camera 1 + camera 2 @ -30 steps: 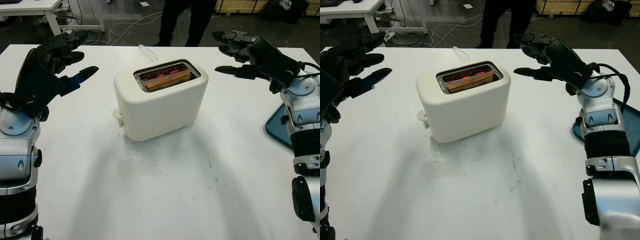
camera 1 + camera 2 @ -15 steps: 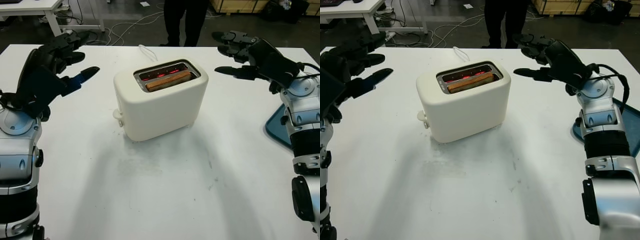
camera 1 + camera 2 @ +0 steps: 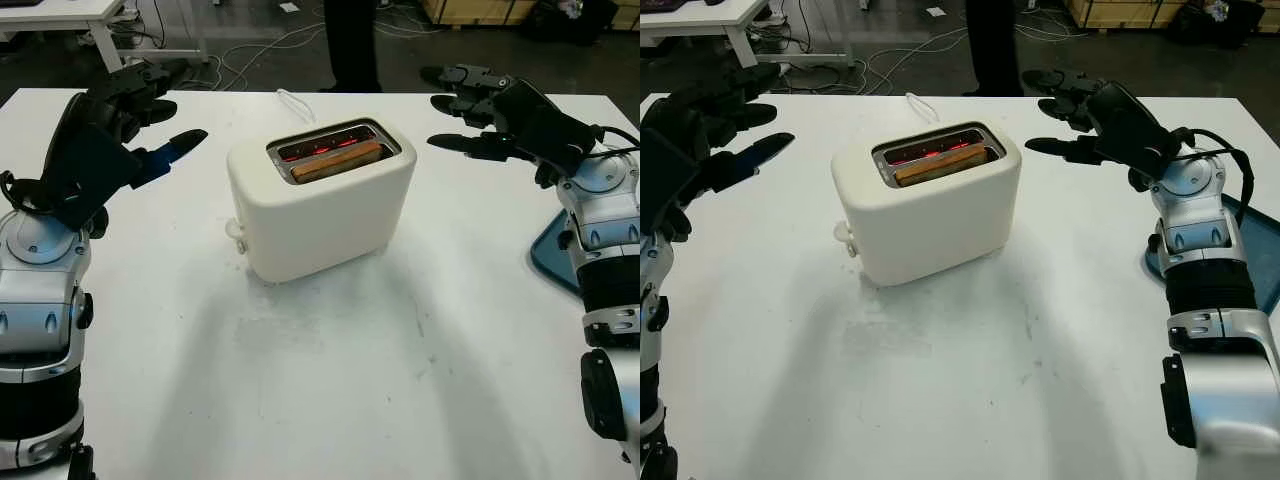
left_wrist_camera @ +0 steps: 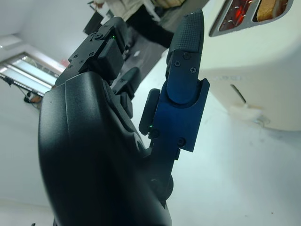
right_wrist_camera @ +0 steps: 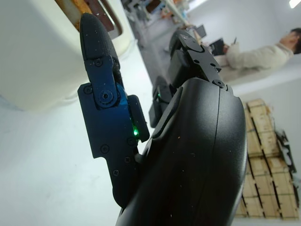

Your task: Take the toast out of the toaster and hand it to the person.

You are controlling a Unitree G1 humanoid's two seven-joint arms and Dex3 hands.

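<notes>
Sitting browned toast [image 3: 336, 160] in toaster [image 3: 320, 200]

Cream-white toaster [image 3: 322, 208] with rounded corners, standing upright near the middle of the white table [image 3: 330, 380], turned at an angle. Two slots on top, heating elements glowing red inside. Small round knob on its left end face. White cord runs off the back toward the far table edge. One slice of toast [image 3: 337, 161], golden brown, sits in the nearer slot, top edge showing about level with the slot rim, lying lengthwise along it. Person [image 3: 348, 40] stands beyond the table's far edge.
</notes>
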